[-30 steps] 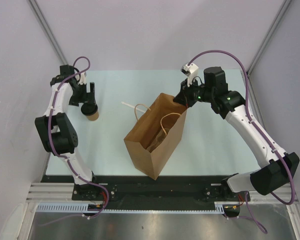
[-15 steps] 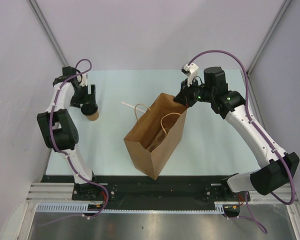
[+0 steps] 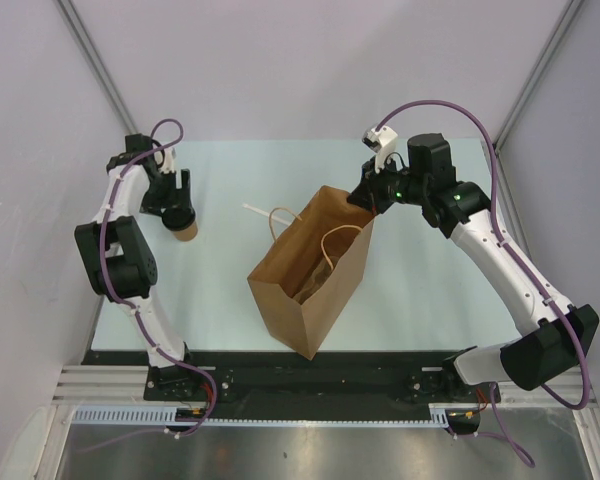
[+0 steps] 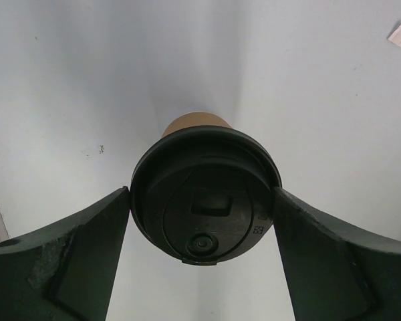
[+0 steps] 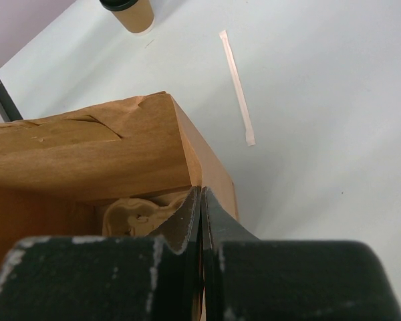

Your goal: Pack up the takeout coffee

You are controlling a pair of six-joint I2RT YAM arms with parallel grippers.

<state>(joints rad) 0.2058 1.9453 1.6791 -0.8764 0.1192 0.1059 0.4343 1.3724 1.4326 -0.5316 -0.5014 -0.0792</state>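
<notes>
The left claw (image 4: 202, 195) is spread around the black lid of the coffee cup (image 3: 187, 232), fingers right at its rim. The cup stands upright on the table (image 3: 420, 290), well left of the bag (image 3: 305, 295). The right claw (image 5: 200, 200) is pressed together, pinching the bag's top edge. A wrapped straw (image 5: 237, 87) lies between cup and bag.

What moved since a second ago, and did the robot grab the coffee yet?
Only the left arm shifted: its elbow swung slightly toward the paper bag. The left gripper stayed around the takeout coffee at its lid, and the cup did not move. Whether it squeezes yet is unclear. The right gripper still pinches the bag's rim. Bag and straw are unchanged.
</notes>
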